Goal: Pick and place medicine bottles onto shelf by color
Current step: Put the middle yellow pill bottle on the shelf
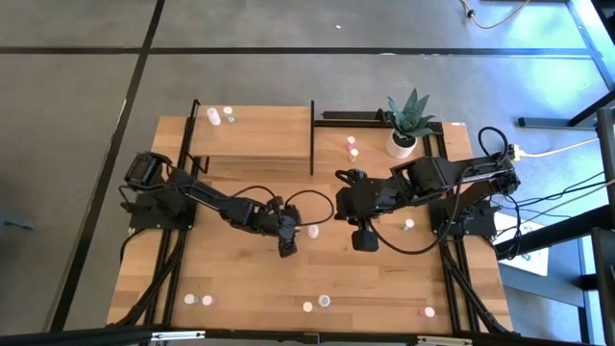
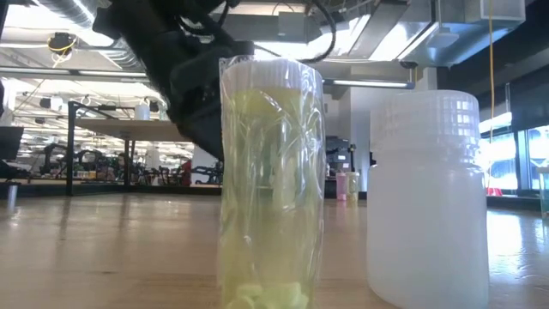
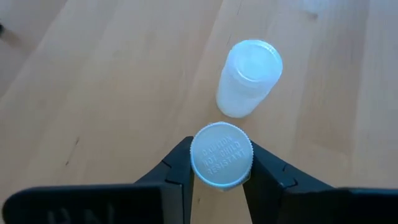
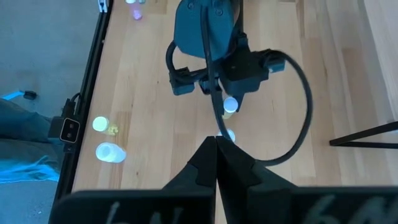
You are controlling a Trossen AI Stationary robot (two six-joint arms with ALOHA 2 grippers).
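My left gripper (image 3: 221, 180) is at mid table (image 1: 287, 246), shut on a small whitish medicine bottle with a white top (image 3: 221, 154). A second white bottle (image 3: 249, 78) stands on its base on the wood just beyond it (image 1: 313, 231). To their right my right gripper (image 1: 363, 240) hangs shut and holds nothing (image 4: 216, 148). The shelf (image 1: 252, 144) stands at the far left, with two bottles (image 1: 213, 115) at its far edge. Other bottles stand scattered about the table. My left gripper pinches the white screw cap (image 3: 198, 163) of the bottle between its two fingers, one on each side of the cap. The fingers slant down at it from the table's left. The bottle stands upright in the hold; the cap hides its base.
A potted plant (image 1: 404, 135) stands at the far right, two bottles (image 1: 353, 149) left of it. One bottle (image 1: 409, 224) stands under the right arm. More stand along the near edge (image 1: 197, 300) (image 1: 317, 304) (image 1: 428, 311). A yellowish bottle (image 2: 270, 180) and a white one (image 2: 429, 197) fill the low view.
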